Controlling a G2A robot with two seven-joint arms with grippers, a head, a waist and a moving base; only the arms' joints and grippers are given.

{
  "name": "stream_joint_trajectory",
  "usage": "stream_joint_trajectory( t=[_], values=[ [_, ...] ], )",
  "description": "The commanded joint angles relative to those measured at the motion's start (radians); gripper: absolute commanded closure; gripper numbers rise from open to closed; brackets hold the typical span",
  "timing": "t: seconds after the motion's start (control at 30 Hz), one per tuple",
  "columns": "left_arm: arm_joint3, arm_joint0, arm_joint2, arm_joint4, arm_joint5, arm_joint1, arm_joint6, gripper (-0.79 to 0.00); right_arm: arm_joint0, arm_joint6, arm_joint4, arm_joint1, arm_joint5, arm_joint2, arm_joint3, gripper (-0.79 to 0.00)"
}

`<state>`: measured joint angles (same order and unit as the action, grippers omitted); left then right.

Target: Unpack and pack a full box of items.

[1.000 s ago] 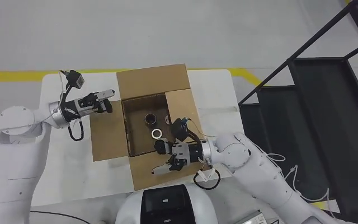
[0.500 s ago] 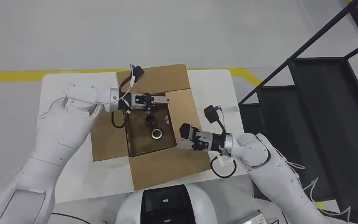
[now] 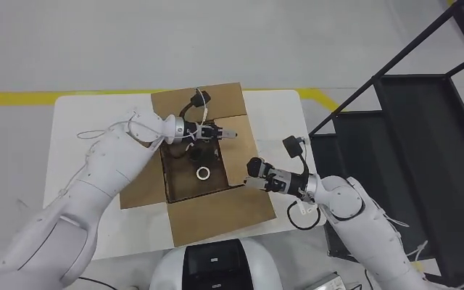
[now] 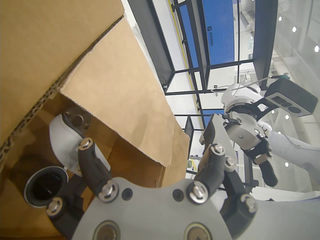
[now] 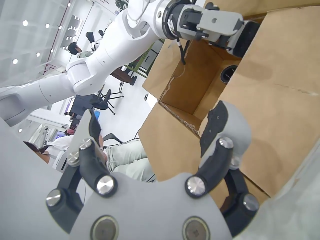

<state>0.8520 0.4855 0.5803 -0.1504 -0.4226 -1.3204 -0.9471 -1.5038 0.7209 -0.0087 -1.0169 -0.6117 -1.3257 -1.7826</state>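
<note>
An open cardboard box [image 3: 183, 190] stands on the white table [image 3: 80, 217] with three flaps spread and the right one folded over part of the opening. Inside lie a light metal ring [image 3: 204, 173] and a dark-bored cylinder [image 3: 194, 154], the cylinder [image 4: 46, 188] close to my left wrist. My left gripper [image 3: 221, 133] hangs over the box's far right corner, open. One of its fingers [image 4: 67, 136] is inside the box and the other beyond the right flap [image 4: 120, 96]. My right gripper [image 3: 250, 174] is open and holds nothing, hovering at the right flap's [image 3: 235, 148] outer edge. From there the left gripper [image 5: 220, 26] and the cylinder [image 5: 228, 73] are visible.
Black metal stairs [image 3: 391, 109] rise just right of the table. A yellow floor line [image 3: 43, 97] runs behind it. The front flap [image 3: 217, 210] and left flap [image 3: 141, 174] lie flat on the table.
My left arm swung from the table's left side across to the box's far right corner. My right gripper moved from the front flap over to the right flap.
</note>
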Motion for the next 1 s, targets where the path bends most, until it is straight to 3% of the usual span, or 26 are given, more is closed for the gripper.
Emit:
stream_joint_trajectory(
  t=[0.0, 0.3, 0.47, 0.6, 0.73, 0.97],
  values=[
    [-0.024, -0.006, -0.008, -0.02, -0.047, -0.018, 0.017, -0.785, -0.001, 0.002, 0.003, 0.0, -0.004, 0.004, 0.002, -0.785],
    [-0.091, -0.049, -0.009, -0.129, -0.188, -0.078, 0.015, -0.785, -0.021, 0.086, 0.037, 0.006, -0.038, 0.04, -0.036, -0.785],
    [-0.114, -0.064, -0.003, -0.205, -0.211, -0.105, -0.018, -0.785, -0.024, 0.162, 0.062, 0.01, -0.05, 0.077, -0.07, -0.785],
    [-0.143, -0.079, -0.005, -0.235, -0.213, -0.126, -0.037, -0.785, -0.001, 0.228, 0.069, 0.014, 0.002, 0.102, -0.064, -0.785],
    [-0.177, -0.088, -0.004, -0.257, -0.226, -0.144, -0.053, -0.785, 0.027, 0.167, 0.072, 0.011, 0.059, 0.097, -0.016, -0.785],
    [-0.218, -0.094, 0.035, -0.296, -0.253, -0.142, -0.108, -0.785, 0.01, 0.102, 0.107, 0.022, 0.019, 0.001, 0.039, -0.785]
  ],
)
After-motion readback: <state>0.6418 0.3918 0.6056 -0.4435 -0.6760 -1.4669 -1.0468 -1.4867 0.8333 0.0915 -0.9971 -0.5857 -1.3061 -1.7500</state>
